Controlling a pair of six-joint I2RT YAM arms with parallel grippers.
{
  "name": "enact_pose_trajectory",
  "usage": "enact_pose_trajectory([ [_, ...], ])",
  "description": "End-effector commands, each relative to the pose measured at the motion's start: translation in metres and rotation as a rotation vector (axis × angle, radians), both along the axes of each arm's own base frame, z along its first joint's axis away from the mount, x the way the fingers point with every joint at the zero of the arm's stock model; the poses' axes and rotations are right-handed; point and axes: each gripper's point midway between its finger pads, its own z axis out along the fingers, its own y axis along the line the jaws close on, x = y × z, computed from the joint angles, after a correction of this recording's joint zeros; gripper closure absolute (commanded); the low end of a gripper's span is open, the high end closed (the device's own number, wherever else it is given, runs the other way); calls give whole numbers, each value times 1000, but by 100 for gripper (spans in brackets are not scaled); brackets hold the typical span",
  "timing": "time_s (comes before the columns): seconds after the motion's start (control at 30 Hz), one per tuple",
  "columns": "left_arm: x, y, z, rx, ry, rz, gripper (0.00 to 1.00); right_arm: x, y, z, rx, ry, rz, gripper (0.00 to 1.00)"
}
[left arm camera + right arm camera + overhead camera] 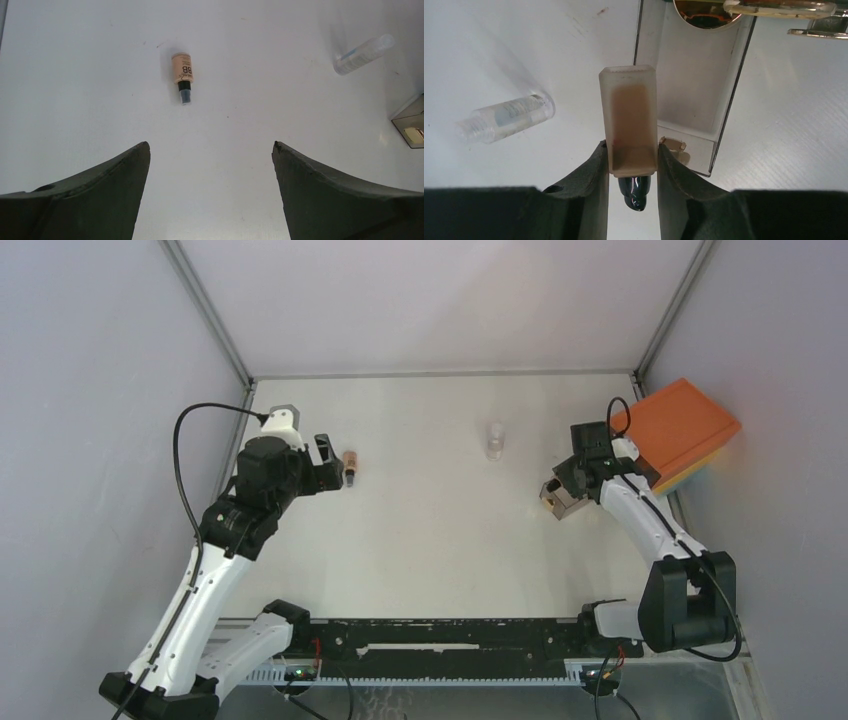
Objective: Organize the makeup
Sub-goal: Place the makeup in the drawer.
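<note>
Counter: your white counter (pixel 430 540) is matte, with a few faint scuffs and specks showing in the left wrist view
Room: pale grey walls (pixel 100 390) close you in on three sides, and metal frame posts (pixel 205 310) run up the far corners
Left side: your left end effector (pixel 210 145) is spread wide and holds nothing, high over the left part of the counter
Peach item: the peach bottle (pixel 183 72) lies on its side on the counter ahead of those spread fingers, black cap pointing back toward them
Right side: your right end effector (pixel 631 146) is pinching the square frosted bottle (pixel 629 115) of tan liquid near its black-capped end
Held item's place: at the right of the counter, above the small mirrored box (pixel 689 75); you cannot tell whether they touch
Clear item: the clear bottle (pixel 504 119) stands upright toward the far middle, well apart from the peach bottle
Storage: the orange-topped box (pixel 680 430) sits at the far right by the wall
</note>
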Motion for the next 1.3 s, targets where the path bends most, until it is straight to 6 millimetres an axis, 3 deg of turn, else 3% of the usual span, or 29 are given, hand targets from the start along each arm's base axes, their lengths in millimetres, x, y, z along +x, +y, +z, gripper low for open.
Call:
enact_pose_trajectory([
  [0.0,2,1,6,-10,-32,5,5,0,-6,-8,39,-15,-66,95],
  [0.33,3,-2,3,-15,-23,-7,5,-17,-16,-2,-6,-32,-140,95],
  [0.7,2,-1,4,-13,-29,-7,5,-6,-23,-5,-91,-57,-168,94],
  [0.77,2,-1,5,-14,-31,-7,5,-3,-23,-3,-87,-74,-168,86],
  [0.93,2,-2,5,-17,-29,-10,5,2,-14,-3,-70,-77,-104,54],
  [1.13,1,-2,4,-18,-28,-12,5,-5,-10,-4,-100,-62,-47,45],
  [1.27,2,-3,3,-19,-24,-14,5,-7,-4,-5,-106,-59,-6,49],
])
